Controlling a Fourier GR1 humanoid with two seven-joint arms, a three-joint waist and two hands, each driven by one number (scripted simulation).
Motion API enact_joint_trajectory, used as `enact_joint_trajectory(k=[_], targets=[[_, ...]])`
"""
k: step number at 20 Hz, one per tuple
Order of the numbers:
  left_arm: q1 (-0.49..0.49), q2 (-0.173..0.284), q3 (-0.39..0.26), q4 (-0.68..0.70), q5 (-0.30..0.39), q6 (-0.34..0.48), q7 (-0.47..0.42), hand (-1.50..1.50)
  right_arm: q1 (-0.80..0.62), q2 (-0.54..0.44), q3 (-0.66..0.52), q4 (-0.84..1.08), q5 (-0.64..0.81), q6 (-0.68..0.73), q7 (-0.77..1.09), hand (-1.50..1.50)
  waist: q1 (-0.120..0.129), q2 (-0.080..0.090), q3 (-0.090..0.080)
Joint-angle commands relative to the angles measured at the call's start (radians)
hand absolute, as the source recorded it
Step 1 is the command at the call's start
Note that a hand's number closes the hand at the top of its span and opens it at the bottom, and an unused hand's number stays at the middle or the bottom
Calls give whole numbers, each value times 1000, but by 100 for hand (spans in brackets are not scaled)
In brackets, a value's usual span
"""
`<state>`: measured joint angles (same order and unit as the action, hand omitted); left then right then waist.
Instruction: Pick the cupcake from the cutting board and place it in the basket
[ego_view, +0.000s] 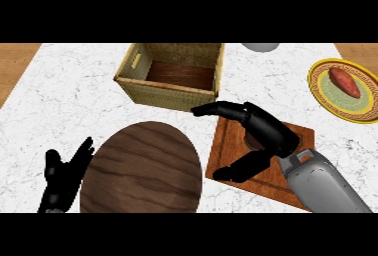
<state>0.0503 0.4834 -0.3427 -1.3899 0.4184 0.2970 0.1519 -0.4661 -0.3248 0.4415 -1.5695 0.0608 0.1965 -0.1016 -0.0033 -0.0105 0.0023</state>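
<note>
Black right robot hand (258, 131) curls over the cutting board (229, 145), partly hiding the cupcake, so lifting could snag the nearby basket (171, 93) wall

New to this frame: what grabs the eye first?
The right hand, sprawled over the reddish cutting board at centre right, with fingers reaching toward the woven basket behind it; the cupcake is only partly visible. Next, the big dark oval wooden board at lower centre, and the yellow-rimmed plate holding a sweet potato at the right edge.
</note>
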Motion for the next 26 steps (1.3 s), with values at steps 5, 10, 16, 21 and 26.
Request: enact_joint_trajectory(k=[5,10,16,21,26], targets=[[34,-4,11,36,14,-18,11,0,-223,-337,-126,-101,131,163,191,-150,-16,1,-5],[42,-16,4,51,-3,-43,-23,0,-380,-470,-197,-76,22,417,279,-150,0,7,-6],[59,-35,-6,42,-25,-34,-27,0,-427,-609,-191,-21,-69,709,282,-150,6,9,-4],[46,18,42,9,-5,-78,23,0,-427,-645,-197,10,4,810,211,-150,15,12,-2],[42,-38,33,14,-46,-52,23,0,-395,-604,-230,31,77,806,143,-150,14,13,-2]])
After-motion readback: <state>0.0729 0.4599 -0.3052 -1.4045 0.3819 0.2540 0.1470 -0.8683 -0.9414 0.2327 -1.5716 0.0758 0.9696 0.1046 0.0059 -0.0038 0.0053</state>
